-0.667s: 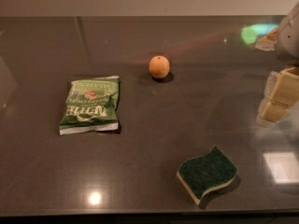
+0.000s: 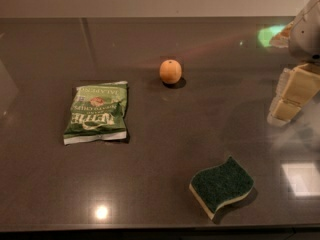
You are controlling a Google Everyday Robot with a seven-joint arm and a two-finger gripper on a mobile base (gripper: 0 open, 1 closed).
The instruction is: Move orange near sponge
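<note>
The orange is a small round fruit with a dark stem dot, resting on the dark countertop a little behind the middle. The sponge has a dark green top over pale yellow foam and lies near the front edge, right of centre. The gripper hangs at the right edge of the view, well to the right of the orange and above and behind the sponge. It touches neither.
A flat green chip bag lies on the left part of the counter. A pale wall runs behind the counter's far edge. Bright light reflections show on the surface at the front left and right.
The gripper at the right edge has shifted slightly left and back. The orange, sponge and chip bag have not moved.
</note>
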